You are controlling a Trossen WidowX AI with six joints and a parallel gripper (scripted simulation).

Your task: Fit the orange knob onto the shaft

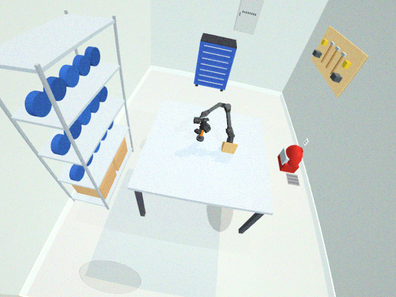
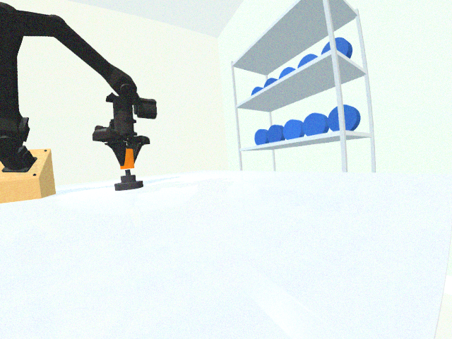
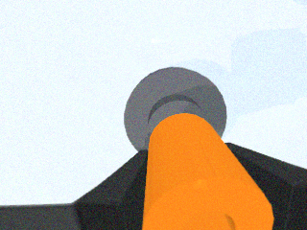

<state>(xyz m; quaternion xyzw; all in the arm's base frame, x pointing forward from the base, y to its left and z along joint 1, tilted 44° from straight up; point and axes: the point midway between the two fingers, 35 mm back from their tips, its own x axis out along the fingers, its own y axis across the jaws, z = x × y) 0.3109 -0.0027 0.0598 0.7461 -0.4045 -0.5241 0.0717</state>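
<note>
The orange knob (image 1: 202, 133) (image 2: 129, 159) (image 3: 192, 168) is upright between the fingers of my gripper (image 2: 128, 164) (image 3: 184, 153), which is shut on it. The dark round pedestal (image 1: 200, 138) (image 2: 128, 185) (image 3: 139, 115) stands on the white table, directly below the knob. In the exterior view the top of the dark shaft (image 2: 127, 171) shows just under the knob's lower edge, with the stepped base below it. The knob sits at the shaft's top, well above the pedestal. In the wrist view the knob hides the shaft. The hole's flat side and the shaft's flat side are not visible.
The arm's wooden base block (image 1: 229, 147) (image 2: 22, 188) stands on the white table (image 1: 192, 182) (image 2: 255, 236), to one side of the pedestal. A shelf rack (image 1: 92, 192) (image 2: 339, 91) with blue discs and a blue drawer cabinet (image 1: 214, 64) stand away from the table.
</note>
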